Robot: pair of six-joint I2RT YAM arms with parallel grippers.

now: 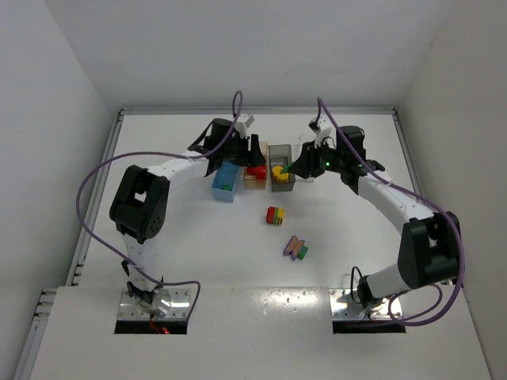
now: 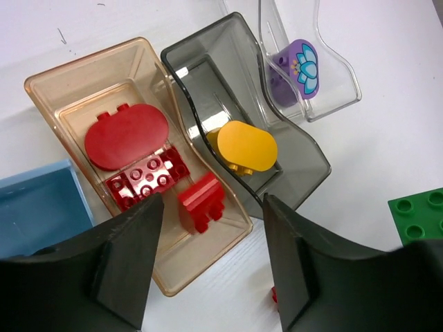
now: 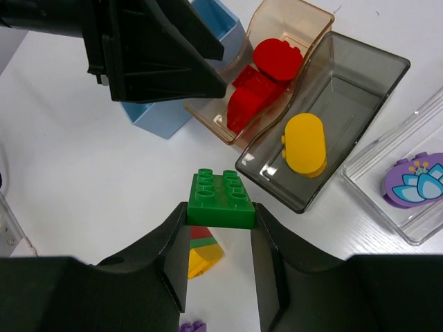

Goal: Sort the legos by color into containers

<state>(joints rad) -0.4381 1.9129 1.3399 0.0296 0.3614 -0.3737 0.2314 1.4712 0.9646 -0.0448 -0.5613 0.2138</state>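
Observation:
My left gripper [image 1: 252,161] [image 2: 212,232] is open and empty above the near end of the pale orange bin [image 2: 48,90], which holds three red legos [image 2: 128,136]; one [image 2: 201,202] looks blurred. My right gripper [image 1: 305,166] [image 3: 220,221] is shut on a green lego [image 3: 221,197], held above the table in front of the smoky grey bin [image 3: 360,83], which holds a yellow lego [image 3: 304,144]. The clear bin [image 3: 387,142] holds a purple flower piece [image 3: 412,181]. The light blue bin [image 1: 226,182] stands left of the orange one. A striped stack [image 1: 275,215] lies mid-table.
A small cluster of purple, orange and green legos [image 1: 296,248] lies nearer the arms than the striped stack. The four bins stand side by side in a row across the table's middle back. White walls enclose the table on three sides.

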